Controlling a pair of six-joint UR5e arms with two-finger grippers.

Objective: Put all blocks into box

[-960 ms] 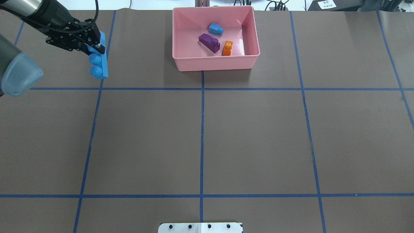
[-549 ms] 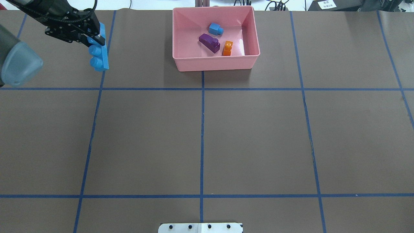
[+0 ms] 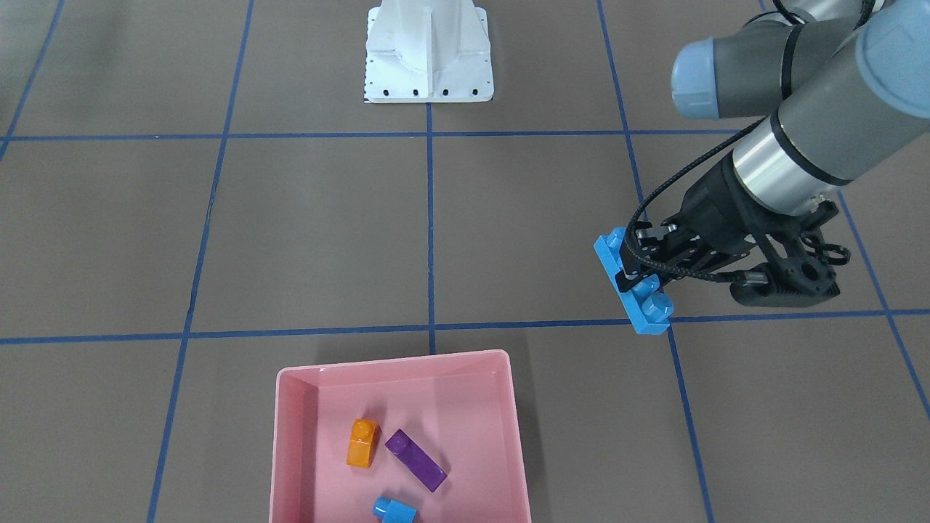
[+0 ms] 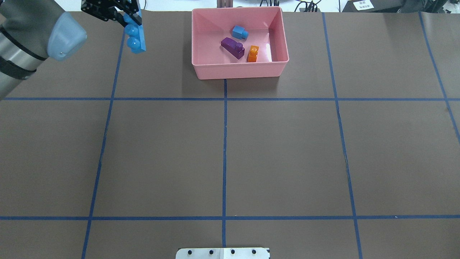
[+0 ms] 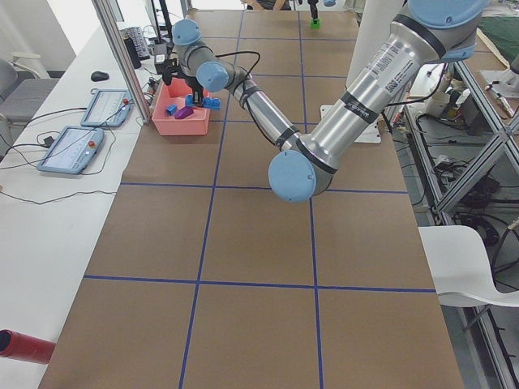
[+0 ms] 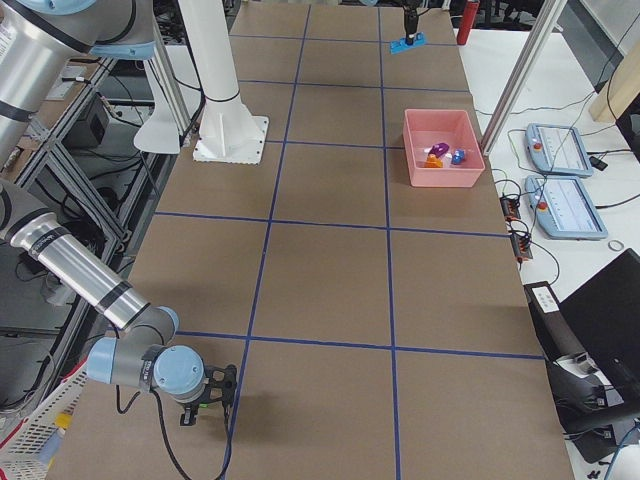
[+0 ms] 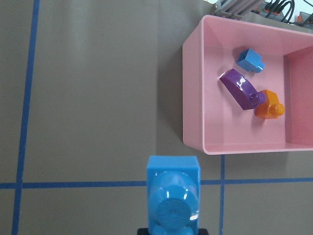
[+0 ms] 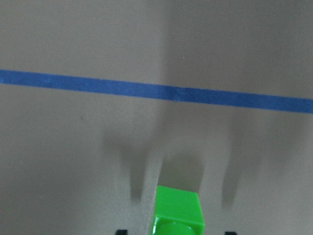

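The left pincer [image 3: 633,280] is clamped on the long blue studded plastic brick [image 3: 650,312] (tilted, lifted off the brown surface [image 3: 327,232]), beside the shallow pink plastic tray [image 3: 396,361].

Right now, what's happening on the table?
The left claw holds the long blue brick off the table, beside the pink box but not yet over it. The orange brick, the purple brick and the small blue brick already lie inside. The green brick is at the right claw, at the table's other end; whether that claw grips it is unclear.
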